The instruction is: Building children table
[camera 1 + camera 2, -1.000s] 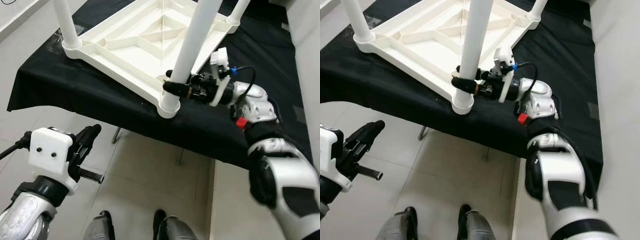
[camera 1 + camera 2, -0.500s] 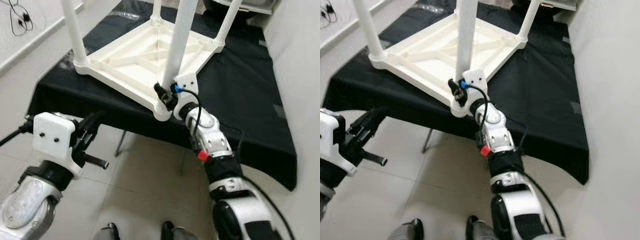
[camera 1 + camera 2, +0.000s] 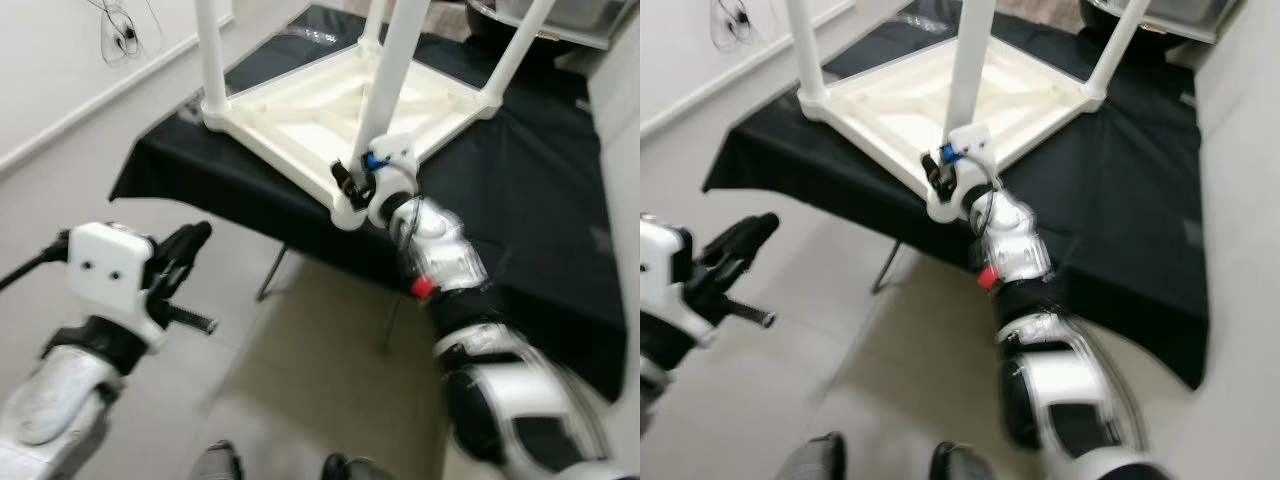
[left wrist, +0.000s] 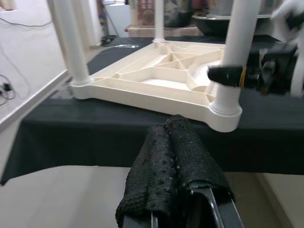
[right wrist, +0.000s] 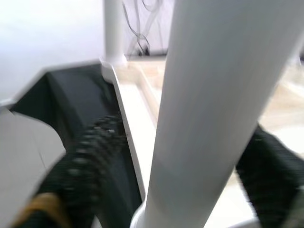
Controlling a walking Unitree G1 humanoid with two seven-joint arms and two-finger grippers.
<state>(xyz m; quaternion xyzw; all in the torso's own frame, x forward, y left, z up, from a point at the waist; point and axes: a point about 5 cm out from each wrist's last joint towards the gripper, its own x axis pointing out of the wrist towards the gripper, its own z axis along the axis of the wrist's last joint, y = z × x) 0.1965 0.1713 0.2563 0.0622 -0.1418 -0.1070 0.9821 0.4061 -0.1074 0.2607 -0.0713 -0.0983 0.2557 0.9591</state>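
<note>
1. The children's table point(image 3: 330, 105) lies upside down on the black-covered tabletop point(image 3: 520, 190), its legs pointing up.
2. The near leg point(image 3: 385, 85) stands upright in the table's corner socket at the tabletop's front edge; its long axis runs straight up.
3. The right end effector point(image 3: 352, 182) is around this leg just above the socket, one finger on each side, open and not gripping it.
4. The left end effector point(image 4: 175, 161) hangs in front of that corner, well apart from the table, fingers pressed together and empty.
5. The right arm is far nearer; any seating push likely goes down along the leg.
</note>
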